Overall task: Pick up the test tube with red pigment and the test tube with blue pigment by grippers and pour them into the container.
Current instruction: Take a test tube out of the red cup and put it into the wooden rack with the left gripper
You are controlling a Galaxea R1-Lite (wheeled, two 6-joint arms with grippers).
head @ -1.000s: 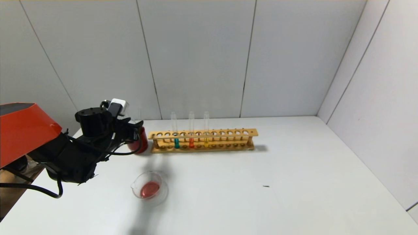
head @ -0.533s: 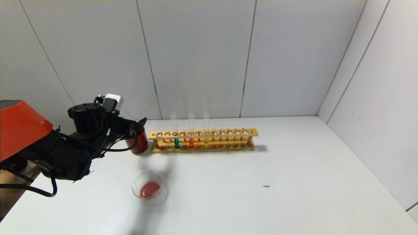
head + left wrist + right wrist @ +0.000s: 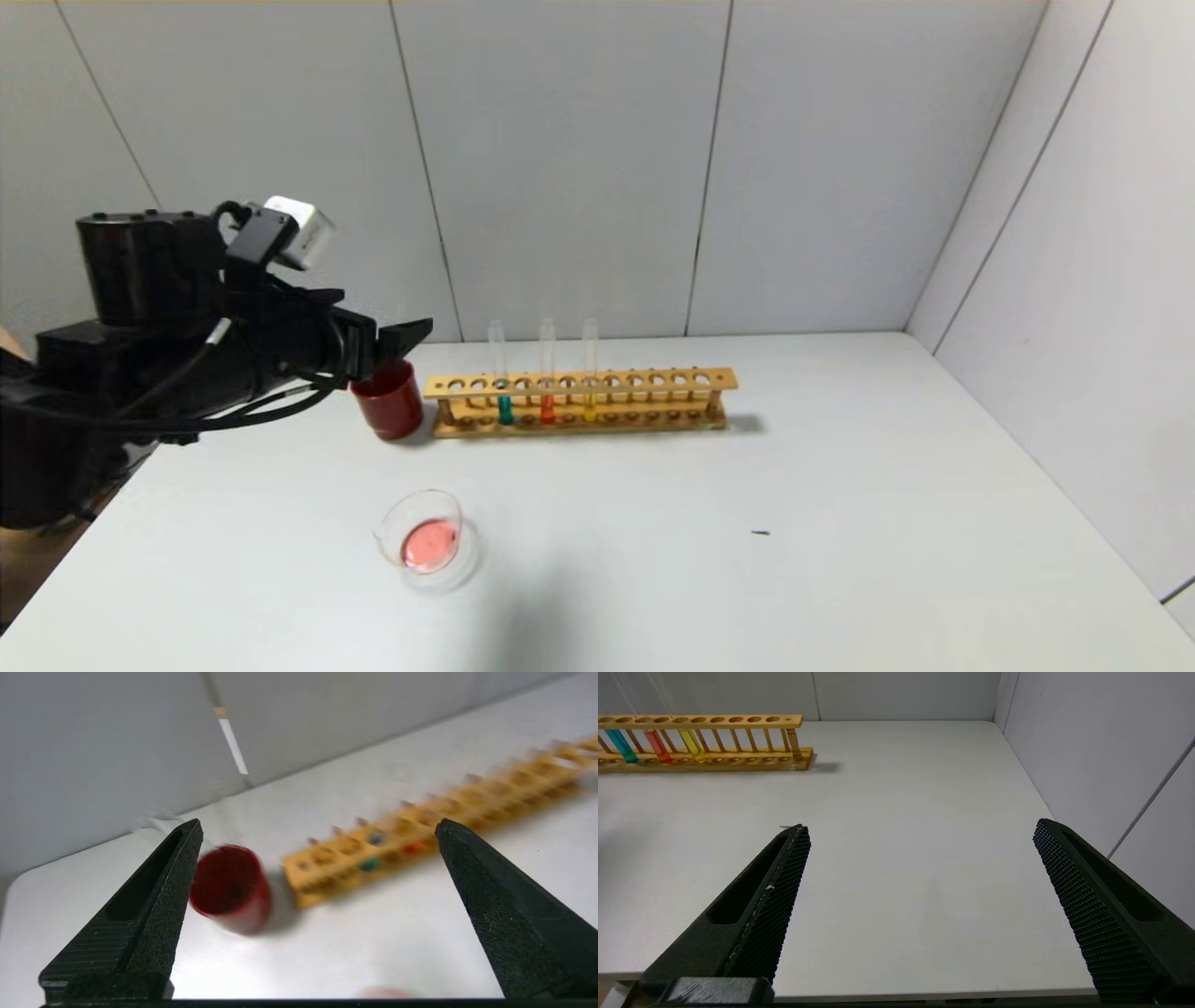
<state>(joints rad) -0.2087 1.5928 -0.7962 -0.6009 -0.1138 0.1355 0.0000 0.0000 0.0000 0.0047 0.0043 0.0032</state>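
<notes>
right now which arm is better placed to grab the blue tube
Left, likely: the left gripper is open, raised beside the rack's near end by the blue tube. The right gripper is far across the table.

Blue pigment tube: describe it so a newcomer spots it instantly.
Find the wooden rack at the back of the white table. Three clear tubes stand near its left end; the test tube with blue pigment is leftmost, nearest the red cup. Only its liquid is teal; its neighbours' are orange-red and yellow.
</notes>
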